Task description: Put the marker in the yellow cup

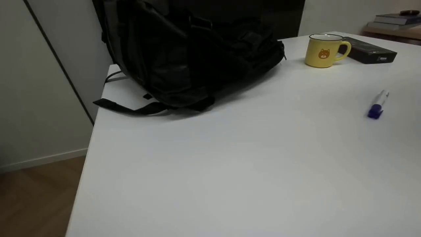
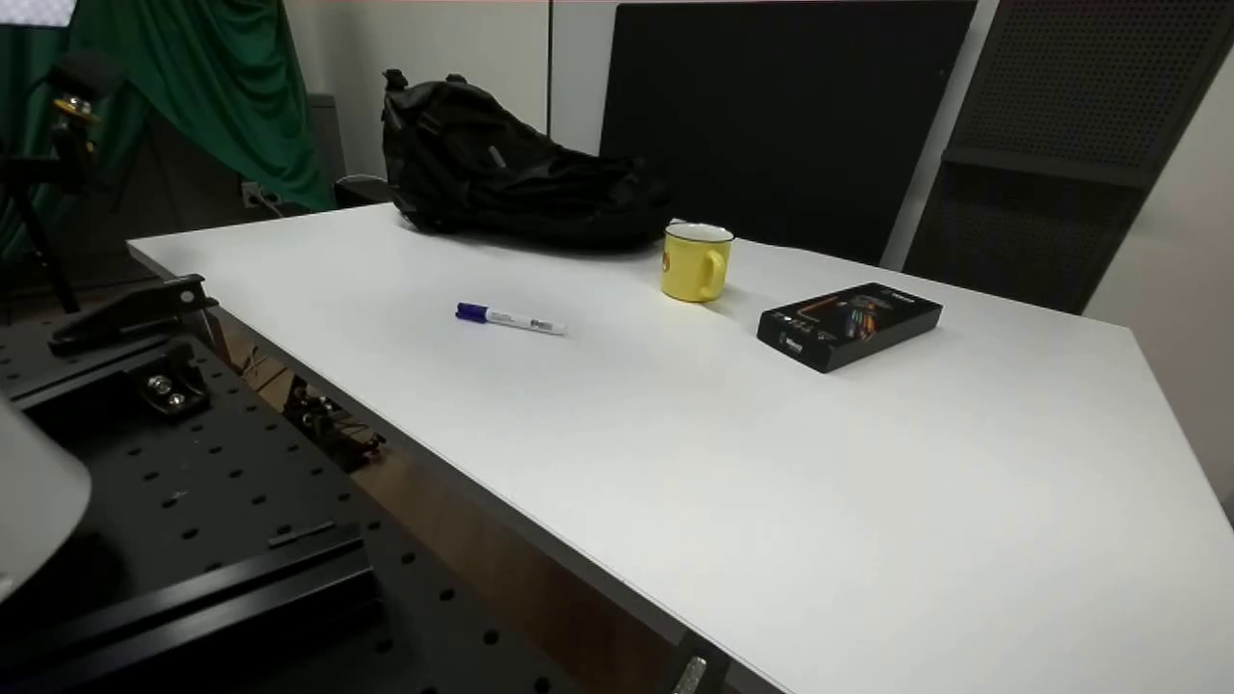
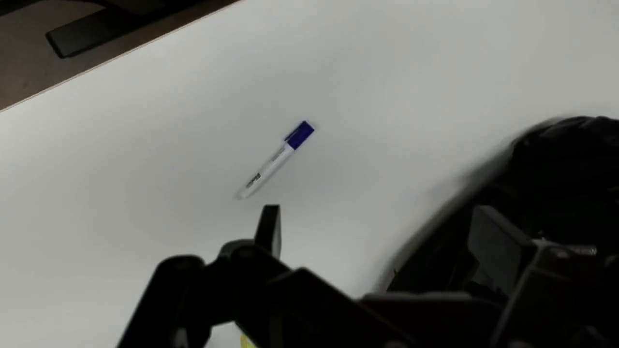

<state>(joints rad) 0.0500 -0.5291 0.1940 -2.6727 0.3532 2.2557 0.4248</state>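
Observation:
The marker (image 1: 378,104) lies flat on the white table, with a white barrel and a blue-purple cap. It shows in both exterior views (image 2: 513,319) and whole in the wrist view (image 3: 271,164). The yellow cup (image 1: 321,54) stands upright, with its handle at the side and an animal face on its front; it also shows in an exterior view (image 2: 690,265). In the wrist view only a yellow sliver (image 3: 246,341) shows at the bottom edge. My gripper (image 3: 379,217) is open and empty, its fingers wide apart, with the marker beyond the left finger. Neither exterior view shows the gripper.
A black backpack (image 1: 197,59) lies at the table's back edge; in the wrist view it (image 3: 566,174) is behind the right finger. A flat black box (image 2: 853,323) lies beside the cup. The table edge (image 3: 121,55) crosses the wrist view's upper left.

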